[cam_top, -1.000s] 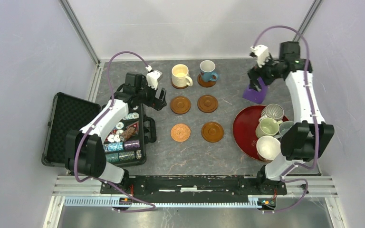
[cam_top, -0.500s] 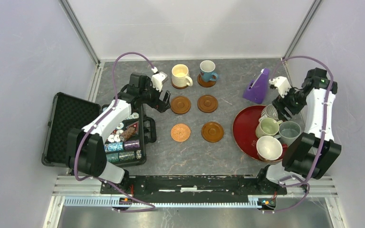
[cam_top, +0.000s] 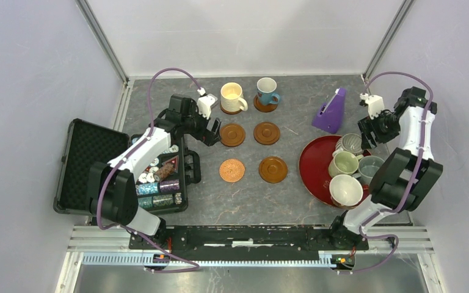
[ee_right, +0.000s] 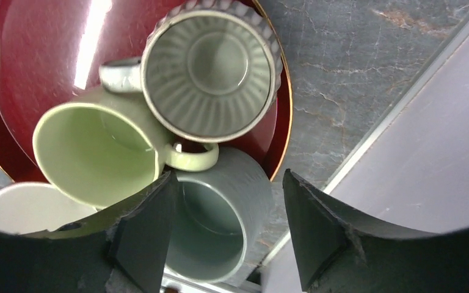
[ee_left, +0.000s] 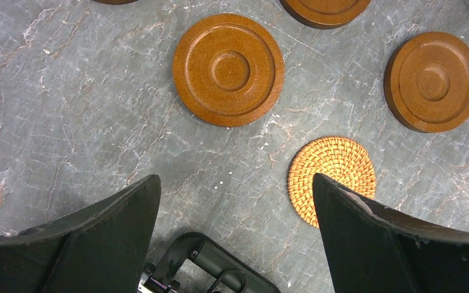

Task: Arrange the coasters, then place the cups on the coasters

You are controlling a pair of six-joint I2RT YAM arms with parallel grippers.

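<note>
Four bare brown coasters lie in a square: [cam_top: 232,135], [cam_top: 267,133], [cam_top: 273,170] and a lighter copper one [cam_top: 232,170]. Behind them, a cream cup [cam_top: 232,94] and a blue cup [cam_top: 267,90] each stand on a coaster. My left gripper [cam_top: 210,132] hangs open just left of the square, over bare table [ee_left: 235,183], with a coaster [ee_left: 228,69] ahead of it. A red tray [cam_top: 312,160] holds a striped grey cup [ee_right: 210,67], a pale green cup [ee_right: 94,152], a grey-blue cup [ee_right: 220,220] and a white cup [cam_top: 345,190]. My right gripper [ee_right: 228,183] stands open above the grey-blue cup.
A purple cone-shaped object [cam_top: 330,111] stands on the table behind the tray. An open black case [cam_top: 82,165] with poker chips [cam_top: 159,183] lies at the left, and its corner shows under my left gripper. The cage's right wall runs close beside the tray.
My right arm has left the purple object standing on the table, swung back to the tray's far right, and its jaws have narrowed. The left gripper has edged closer to the coasters.
</note>
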